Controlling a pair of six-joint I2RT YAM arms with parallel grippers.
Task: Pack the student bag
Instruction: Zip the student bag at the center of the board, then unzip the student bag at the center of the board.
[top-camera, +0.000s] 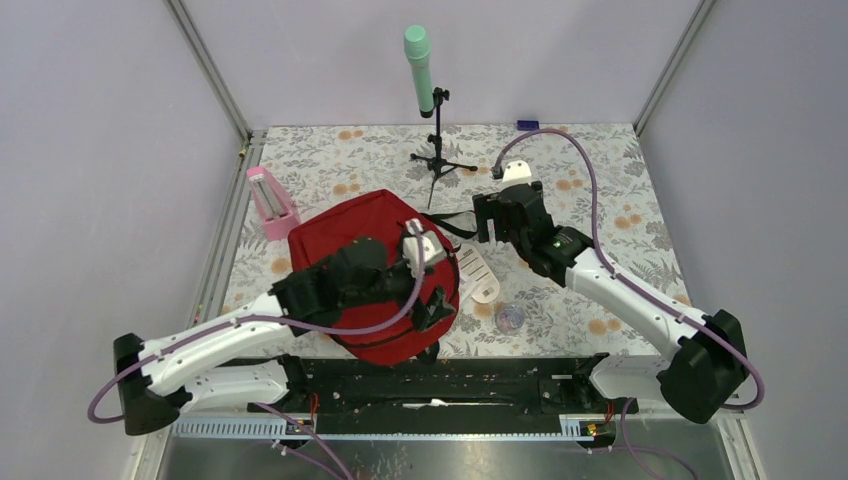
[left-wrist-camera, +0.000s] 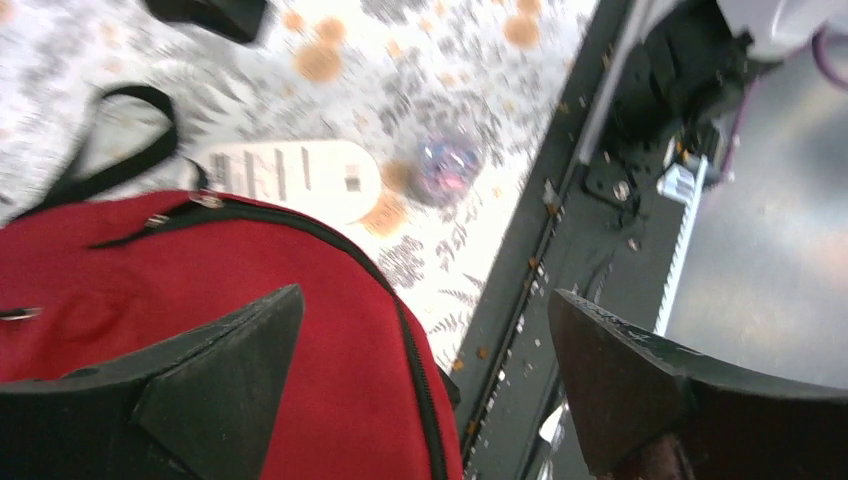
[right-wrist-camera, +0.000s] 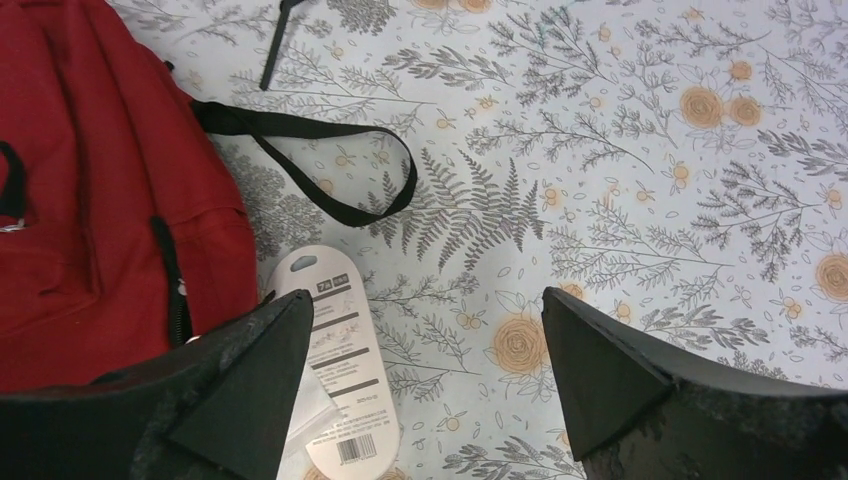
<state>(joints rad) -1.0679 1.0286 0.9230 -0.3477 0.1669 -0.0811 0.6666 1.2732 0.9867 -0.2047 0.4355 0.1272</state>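
The red student bag (top-camera: 365, 255) lies flat on the floral table, its zippers shut where they show. My left gripper (top-camera: 437, 306) hangs open and empty over the bag's near right edge. In the left wrist view its jaws (left-wrist-camera: 425, 340) are spread wide, one over the red fabric (left-wrist-camera: 150, 290), the other over the black base rail. My right gripper (top-camera: 488, 226) is open and empty just right of the bag. In the right wrist view (right-wrist-camera: 427, 345) it hovers over bare table, with the bag (right-wrist-camera: 90, 180) and a black strap (right-wrist-camera: 330, 140) to its left.
A white carded package (top-camera: 478, 272) lies right of the bag, and also shows in the wrist views (left-wrist-camera: 290, 178) (right-wrist-camera: 340, 350). A small clear glittery ball (top-camera: 510, 318) lies near it. A pink object (top-camera: 270, 202) stands at the left. A green microphone on a tripod (top-camera: 420, 70) stands at the back.
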